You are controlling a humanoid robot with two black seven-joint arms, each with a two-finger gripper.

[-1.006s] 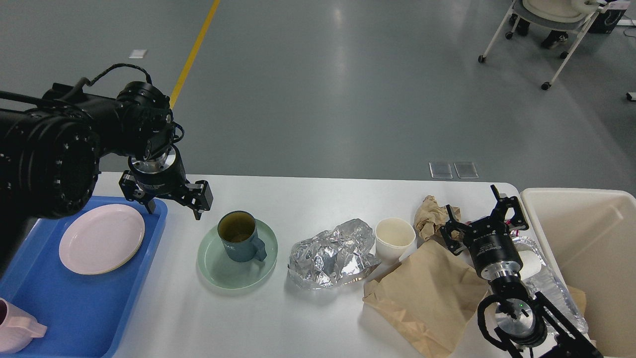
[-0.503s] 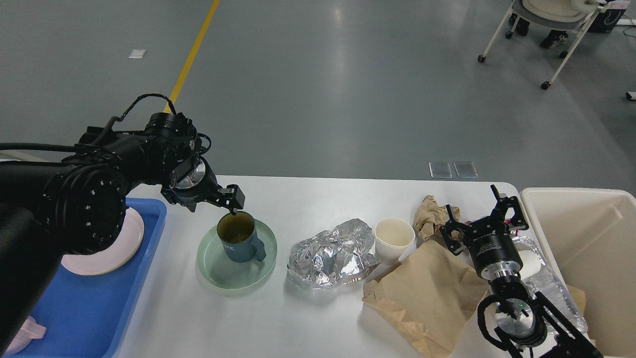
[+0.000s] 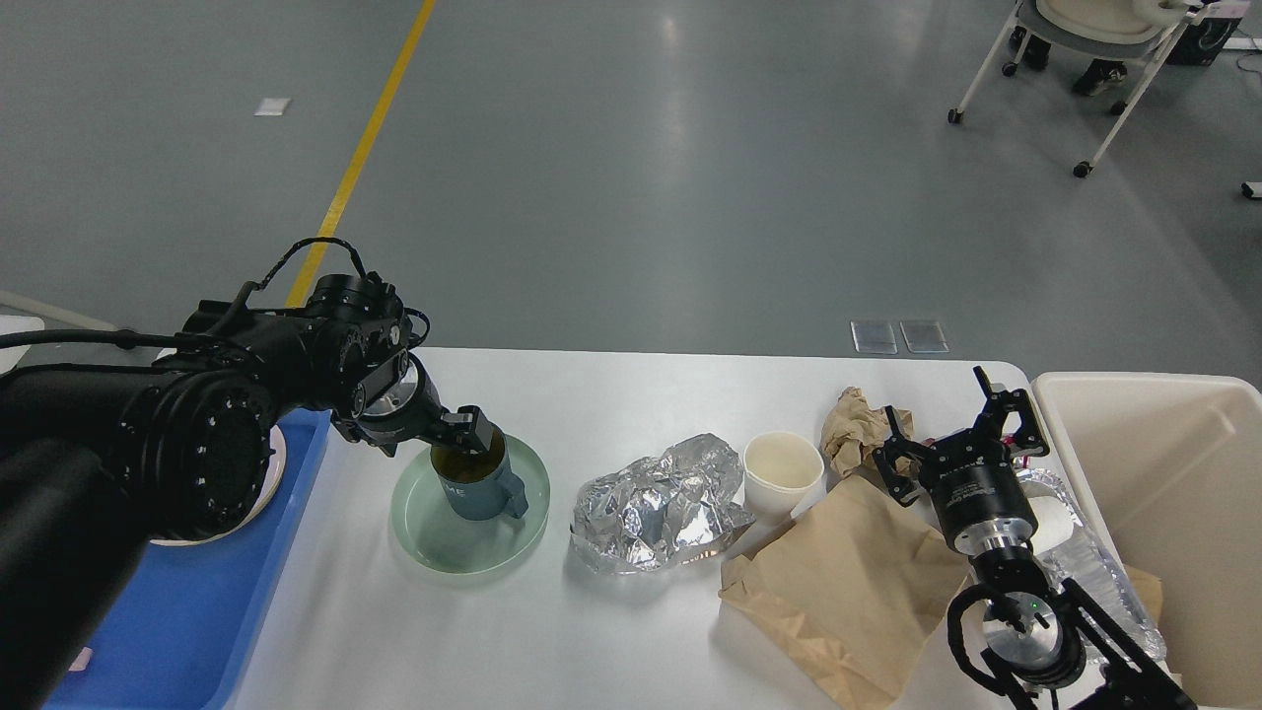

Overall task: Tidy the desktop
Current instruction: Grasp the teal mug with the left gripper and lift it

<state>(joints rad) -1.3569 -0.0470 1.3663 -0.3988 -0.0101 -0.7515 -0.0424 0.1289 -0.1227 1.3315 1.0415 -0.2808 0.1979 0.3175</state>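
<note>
Desktop [image 3: 631,394] fills the near half of the view, white, cluttered. Left gripper [image 3: 463,434] sits right at the rim of the blue mug [image 3: 478,483], which stands on the green plate [image 3: 434,537]; can't tell if its fingers are clamped. Right gripper [image 3: 961,434] has fingers spread, holding nothing, above the brown paper bag [image 3: 848,582]. Crumpled foil [image 3: 656,503] and white cup [image 3: 784,473] lie between them. Blue tray [image 3: 187,611] far left, beige bin [image 3: 1173,493] far right.
</note>
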